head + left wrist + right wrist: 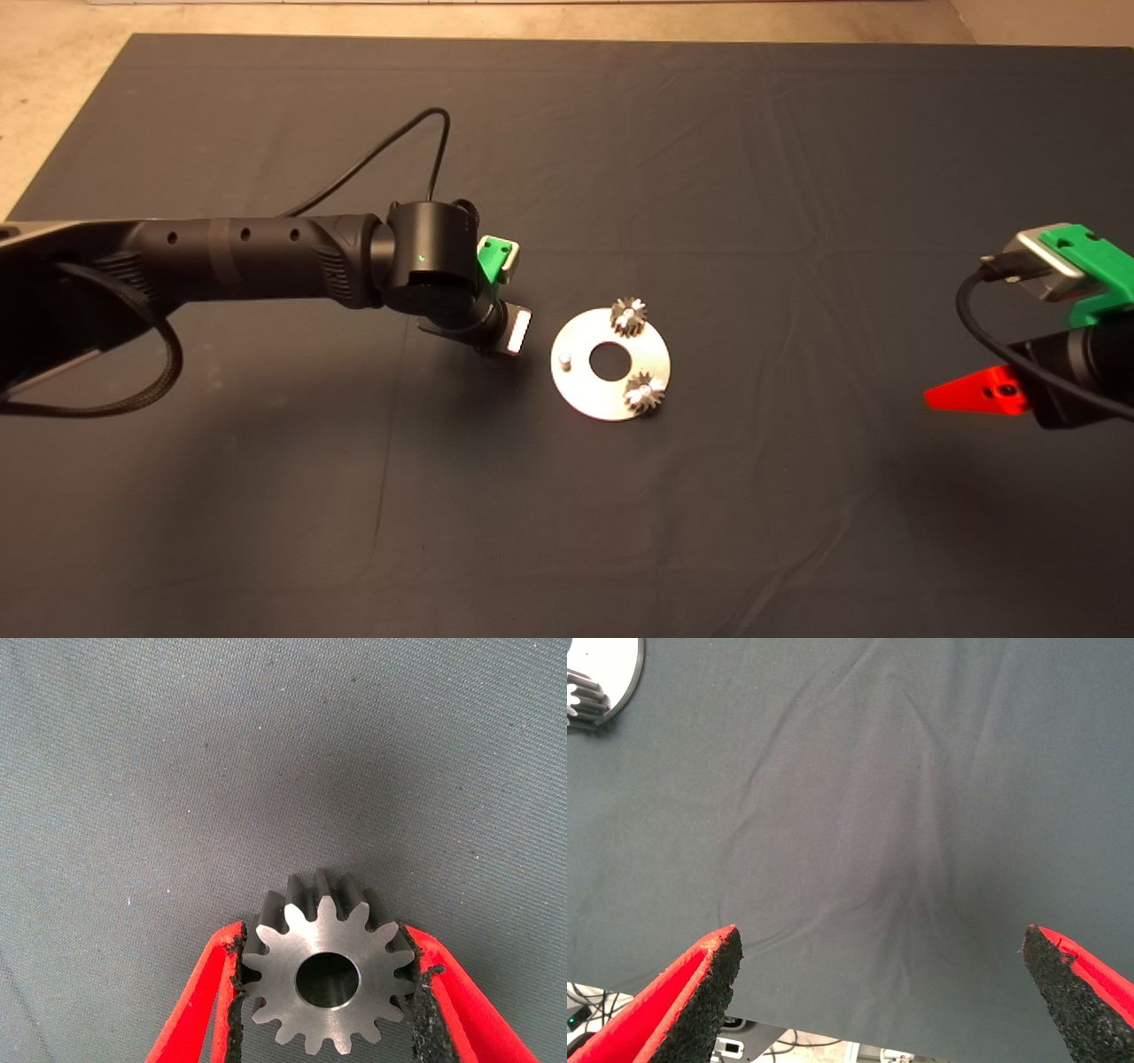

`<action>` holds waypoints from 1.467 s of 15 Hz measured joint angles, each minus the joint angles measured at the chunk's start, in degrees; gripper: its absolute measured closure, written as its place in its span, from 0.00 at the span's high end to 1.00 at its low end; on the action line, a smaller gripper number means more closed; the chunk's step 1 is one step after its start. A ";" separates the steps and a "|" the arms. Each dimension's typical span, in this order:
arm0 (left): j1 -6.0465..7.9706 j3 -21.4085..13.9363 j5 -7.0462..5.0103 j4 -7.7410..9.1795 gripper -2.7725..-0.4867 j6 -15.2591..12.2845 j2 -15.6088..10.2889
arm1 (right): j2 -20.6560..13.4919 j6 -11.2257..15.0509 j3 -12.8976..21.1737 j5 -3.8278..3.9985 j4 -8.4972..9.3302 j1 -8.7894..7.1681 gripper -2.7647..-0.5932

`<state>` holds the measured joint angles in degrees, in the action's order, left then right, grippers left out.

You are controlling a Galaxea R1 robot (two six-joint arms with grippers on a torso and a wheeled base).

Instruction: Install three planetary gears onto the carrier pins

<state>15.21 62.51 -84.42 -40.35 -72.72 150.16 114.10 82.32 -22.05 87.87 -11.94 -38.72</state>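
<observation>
The shiny round disc (585, 394) lies mid-mat. Two planetary gears sit on carrier pins, one at the far side (628, 316) and one at the near right (645, 392). The third pin (563, 359) stands bare on the disc's left. My left gripper (326, 988) is shut on the third gear (328, 979), gripped by its teeth above bare mat. The left wrist (434, 261) hovers just left of the disc and hides the fingers from above. My right gripper (881, 935) is open and empty at the mat's right edge, and one red finger (974, 394) shows there.
The dark mat (709, 532) has light wrinkles. A black cable (390, 151) loops up behind the left arm. The right wrist view catches the disc's edge (620, 660) with one gear (585, 700) and floor clutter past the mat's edge.
</observation>
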 joint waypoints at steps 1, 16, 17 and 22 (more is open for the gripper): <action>-0.02 -0.31 -0.11 0.00 0.19 -0.01 0.00 | -0.02 -0.27 0.00 -0.02 0.00 0.00 0.81; 1.84 -12.71 -3.06 0.13 0.16 -5.06 1.74 | -0.49 -1.07 0.00 0.00 0.34 -0.01 0.81; 2.20 -12.79 -2.99 0.15 0.16 -5.33 2.36 | -0.49 -1.10 0.00 -0.02 0.35 0.00 0.81; 2.58 -12.57 -3.06 0.21 0.16 -5.63 4.48 | -0.62 -1.43 0.00 -0.02 0.39 -0.01 0.81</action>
<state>17.80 49.94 -87.48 -40.14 -78.34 154.64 113.48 80.90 -22.05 87.85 -11.54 -38.73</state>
